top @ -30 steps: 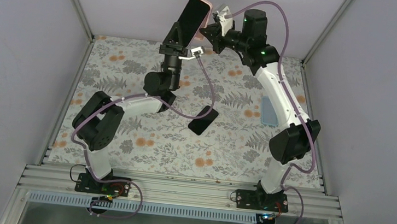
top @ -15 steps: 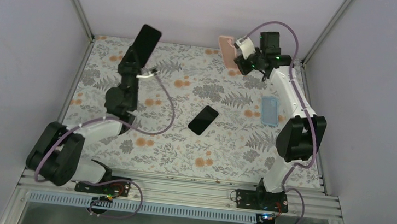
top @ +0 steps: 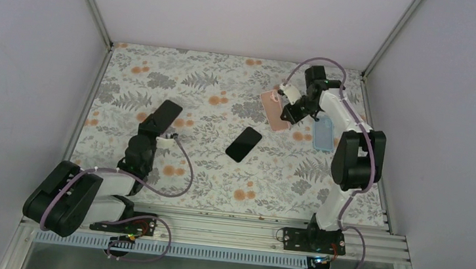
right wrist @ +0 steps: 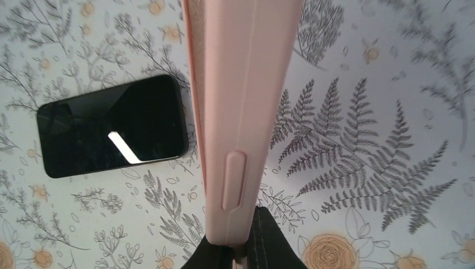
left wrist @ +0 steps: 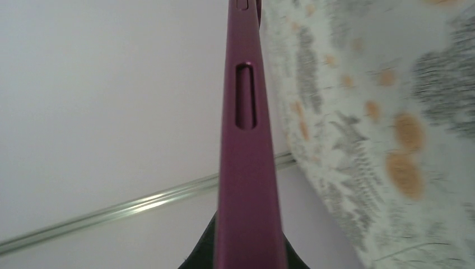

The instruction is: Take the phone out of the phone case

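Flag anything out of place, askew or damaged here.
Nothing looks spilled or damaged. A black phone lies loose and diagonal in the middle, and a blue case lies further right. The left gripper is shut on a dark phone, and the right gripper on a pink case.

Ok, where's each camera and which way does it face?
Top external: above and behind the bases, looking down on the floral table; both arms, left gripper and right gripper show.
Left wrist: looks along the held maroon-edged phone toward wall and table; dark fingers at bottom.
Right wrist: looks down past the held pink case at the black phone; dark fingers at bottom.
Shared: top and right wrist both show pink case and black phone.
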